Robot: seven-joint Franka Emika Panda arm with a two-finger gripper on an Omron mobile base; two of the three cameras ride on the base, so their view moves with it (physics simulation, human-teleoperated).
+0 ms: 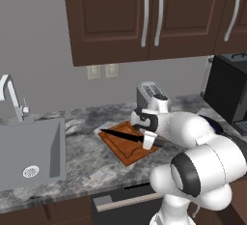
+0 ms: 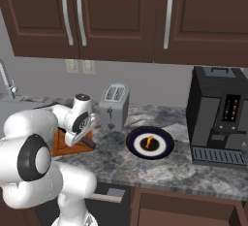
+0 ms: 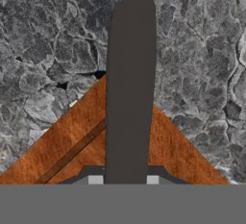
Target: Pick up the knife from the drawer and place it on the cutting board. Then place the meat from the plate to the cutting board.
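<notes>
Nearest the base, the drawer (image 1: 126, 201) stands pulled out below the counter edge; what shows of its brown inside is bare. In the right base view it shows widely, at the lower right.

On the counter (image 1: 87, 163) lies the cutting board (image 1: 126, 147), corner toward the base. The knife (image 1: 120, 135) lies across it, black blade pointing toward the sink (image 1: 31, 151), handle toward the gripper (image 1: 148, 141). The hand view gives the close detail: dark grey handle (image 3: 129, 88) running up the middle, passing over the board's corner (image 3: 62, 141) and out above the granite, with the fingertips (image 3: 95, 180) set narrow, tight on either side of it. Gripper closed on the handle. Whether the knife rests on the wood or hangs just above it, I cannot tell.

The right base view adds what the arm hides on the other side: the plate (image 2: 167, 145) beside the board, with the meat (image 2: 149, 141) lying in its dark centre. The left base view shows only a blue sliver of rim past the elbow.

Farther back: toaster (image 2: 113, 106) against the wall, between board and plate; coffee machine (image 2: 220, 116) beyond the plate.
</notes>
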